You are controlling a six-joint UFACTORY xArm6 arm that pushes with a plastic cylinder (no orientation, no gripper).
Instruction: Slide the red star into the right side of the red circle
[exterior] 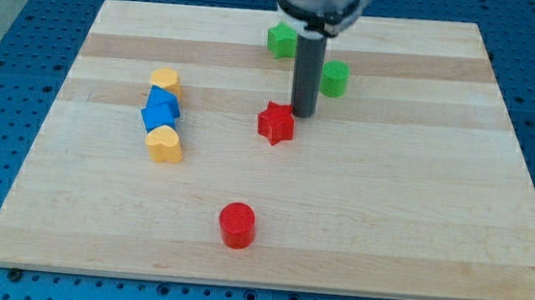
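- Broadly: wooden board [416,231] on a blue perforated bench [8,11], bearing eight small blocks; largest to smallest below.
- Dark rod hanging from the view's top, my tip [303,113] just beside the red star [276,124], at its upper right, touching or nearly so; hard to tell which.
- No fingers on this rig, so nothing to open, close or hold: a bare rod only.
- Red circle [237,225] well apart from the star, toward the view's bottom and slightly left; path between them bare.
- Cluster at the view's left: yellow block [165,82], two blue blocks [160,110] touching each other, yellow heart [164,145]; well off the route.
- Green star-like block [281,39] and green cylinder [335,78] behind the rod, also off the route.
- Judged best: push from above, first steering the star down and a little rightward, so as to finish level with the circle on its right side.
- Then re-seat behind the star's right edge and press leftward, slowly, through its centre to avoid spinning it.
- Risk: a straight downward push meeting the circle's top instead.
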